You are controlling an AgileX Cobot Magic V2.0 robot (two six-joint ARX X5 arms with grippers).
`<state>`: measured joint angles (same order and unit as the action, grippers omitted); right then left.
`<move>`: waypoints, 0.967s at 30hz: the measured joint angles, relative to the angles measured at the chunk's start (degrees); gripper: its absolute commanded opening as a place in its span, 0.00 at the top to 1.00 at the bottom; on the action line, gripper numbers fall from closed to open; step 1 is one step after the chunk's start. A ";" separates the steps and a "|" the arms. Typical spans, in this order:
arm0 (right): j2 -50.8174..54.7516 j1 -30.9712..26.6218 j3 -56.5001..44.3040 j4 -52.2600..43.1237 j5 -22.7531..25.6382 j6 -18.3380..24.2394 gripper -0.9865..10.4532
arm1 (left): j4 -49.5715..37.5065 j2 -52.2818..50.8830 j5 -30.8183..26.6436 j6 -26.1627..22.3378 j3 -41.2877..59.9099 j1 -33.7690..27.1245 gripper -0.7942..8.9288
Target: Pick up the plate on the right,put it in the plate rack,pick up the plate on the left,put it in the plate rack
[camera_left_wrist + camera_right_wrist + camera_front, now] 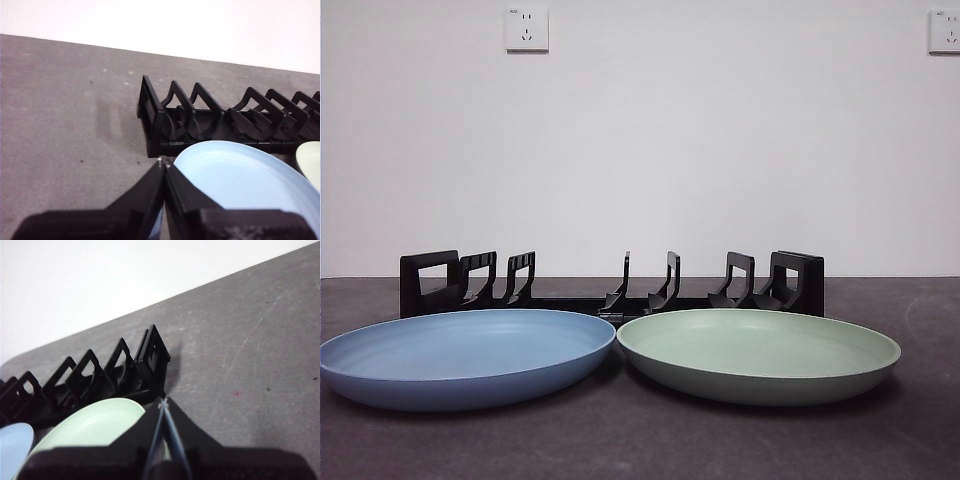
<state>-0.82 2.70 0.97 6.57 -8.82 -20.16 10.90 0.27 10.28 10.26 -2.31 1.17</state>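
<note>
left gripper point(164, 161) pinched closed above blue plate point(465, 355) | right gripper point(162, 404) closed too, over green plate point(760, 350) | 2 plates flat, rims nearly touching | 1 plate rack point(610, 285) just behind | bare table point(640, 445) at both rack ends

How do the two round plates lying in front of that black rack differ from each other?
The round blue plate is on the left in the front view; the round pale green plate is on the right. The blue one lies below the left gripper, the green one below the right gripper. Both lie flat before the black plastic plate rack, unracked.
</note>
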 measured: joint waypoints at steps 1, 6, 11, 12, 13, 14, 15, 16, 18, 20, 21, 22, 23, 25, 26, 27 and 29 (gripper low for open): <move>-0.55 0.00 0.28 0.04 0.35 -0.55 0.92 | 0.07 0.15 0.07 0.57 -0.15 0.00 0.93; -6.60 0.00 4.70 0.13 2.40 -1.66 0.92 | 0.17 4.13 0.24 2.49 -4.66 0.00 0.93; -18.43 0.00 11.63 -0.02 2.78 -1.73 0.92 | 0.15 13.25 0.66 2.95 -10.69 0.00 0.93; -20.83 0.00 12.98 -0.04 2.78 -1.70 0.92 | 0.20 15.19 0.83 2.95 -11.74 0.00 0.93; -23.65 0.00 14.58 -0.09 2.73 -1.64 0.92 | 0.17 17.49 1.29 2.93 -12.98 0.00 0.93; -26.51 0.00 16.22 -0.09 2.32 -1.36 0.92 | 0.17 19.76 2.10 2.93 -14.27 0.00 0.93; -28.98 0.00 17.64 -0.13 1.62 -0.94 0.92 | 0.20 21.73 2.93 2.95 -15.37 0.02 0.93; -31.87 -0.02 19.21 -0.17 0.46 -0.48 0.92 | 0.17 24.09 4.04 2.93 -16.68 0.00 0.93; -37.18 -0.04 21.99 -0.20 -1.95 0.50 0.92 | 0.22 28.52 6.25 2.93 -19.17 0.02 0.93; -42.75 -0.04 24.55 -0.11 -4.74 1.18 0.92 | 0.26 33.48 8.90 2.93 -21.86 0.02 0.93; -45.07 -0.04 25.53 -0.04 -6.03 1.36 0.92 | 0.33 35.54 10.01 2.93 -22.93 0.02 0.93; -47.69 -0.04 26.58 0.13 -7.54 1.57 0.92 | 0.42 37.79 11.19 2.93 -24.09 0.02 0.93; -50.23 -0.04 27.54 0.37 -9.01 1.64 0.92 | 0.46 40.30 12.46 2.93 -25.14 0.02 0.93; -57.09 -0.04 29.90 1.05 -11.91 2.36 0.92 | 0.74 46.31 15.56 2.91 -27.12 0.02 0.92; -60.22 -0.04 31.04 2.19 -12.59 2.99 0.92 | 0.85 48.92 16.94 2.84 -27.93 0.20 0.92; -63.21 -0.04 32.17 3.34 -13.66 3.69 0.92 | 0.87 51.19 18.16 2.64 -28.65 0.57 0.92; -68.46 -0.04 33.90 4.59 -15.87 5.51 0.91 | 0.85 54.64 19.65 2.23 -29.35 1.62 0.92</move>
<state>-69.28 2.66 34.87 11.16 -24.69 -14.66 11.75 54.92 29.93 12.49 -31.66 2.79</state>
